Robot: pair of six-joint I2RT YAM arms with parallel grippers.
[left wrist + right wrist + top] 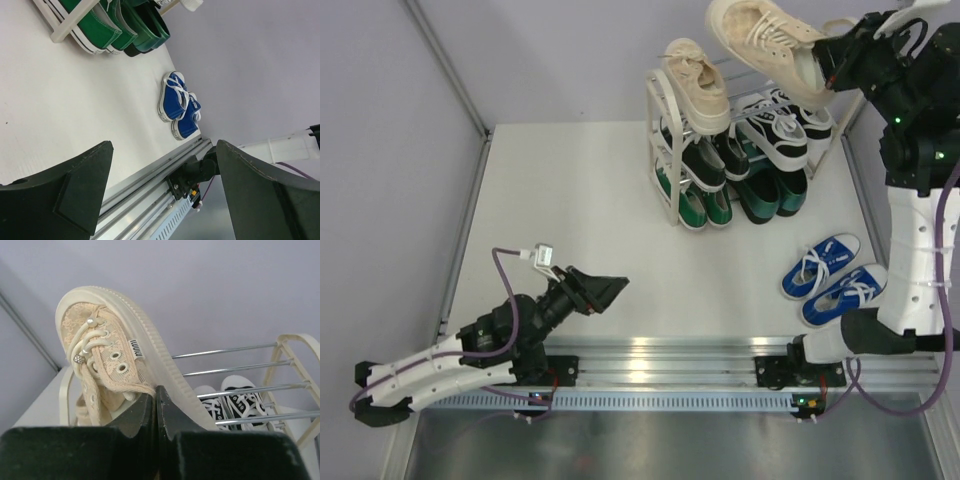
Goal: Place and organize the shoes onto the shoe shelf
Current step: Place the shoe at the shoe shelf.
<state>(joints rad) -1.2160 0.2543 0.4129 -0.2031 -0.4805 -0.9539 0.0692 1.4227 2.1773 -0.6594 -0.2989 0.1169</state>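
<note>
Right arm (918, 235) stretched up at 1 o'clock, right hand (830, 62) pinching a cream sneaker (760, 35) over the shelf (665, 190). Left arm (450, 365) low at 8 o'clock, left hand (605, 290) wide, empty.

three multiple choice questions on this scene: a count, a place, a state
1. Cream sneakers resting on the shoe shelf: A none; B one; C two.
2. Blue pair is: A on the table; B on the top tier; C held aloft.
3. Left gripper: A shut on a shoe; B shut, empty; C open, empty.
B, the other cream sneaker hangs in the right gripper; A, it lies near the right arm; C, its fingers stand apart.
</note>
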